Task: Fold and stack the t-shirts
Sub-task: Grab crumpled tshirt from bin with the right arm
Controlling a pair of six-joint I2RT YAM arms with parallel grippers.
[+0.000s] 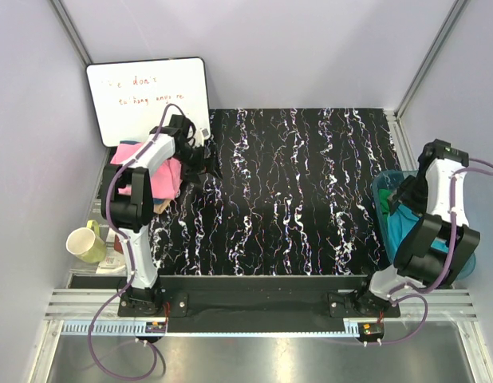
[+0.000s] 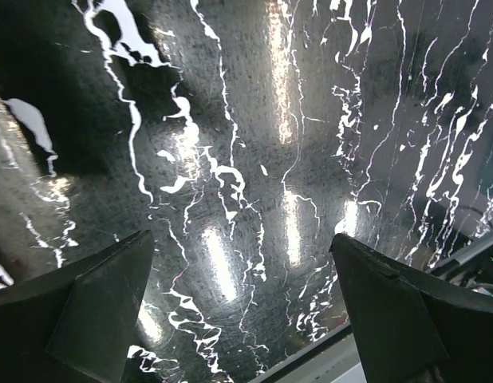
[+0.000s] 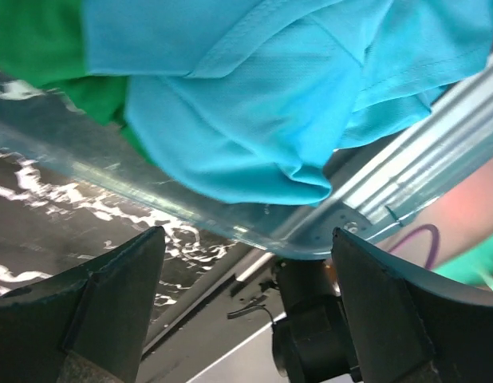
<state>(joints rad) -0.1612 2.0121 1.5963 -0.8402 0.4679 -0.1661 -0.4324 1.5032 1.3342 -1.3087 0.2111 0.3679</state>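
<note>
My left arm (image 1: 147, 155) lies across the pink t-shirt (image 1: 171, 179) at the desk's far left corner. I see only its edges and cannot tell how it is folded or what lies beneath. The red writing on the whiteboard (image 1: 147, 92) behind it is too small to read. At the desk's right edge my right arm (image 1: 443, 183) covers most of the tub (image 1: 377, 191). From my right wrist, the teal t-shirt (image 3: 254, 112) and green t-shirt (image 3: 31, 40) run off the picture's top edge.
</note>
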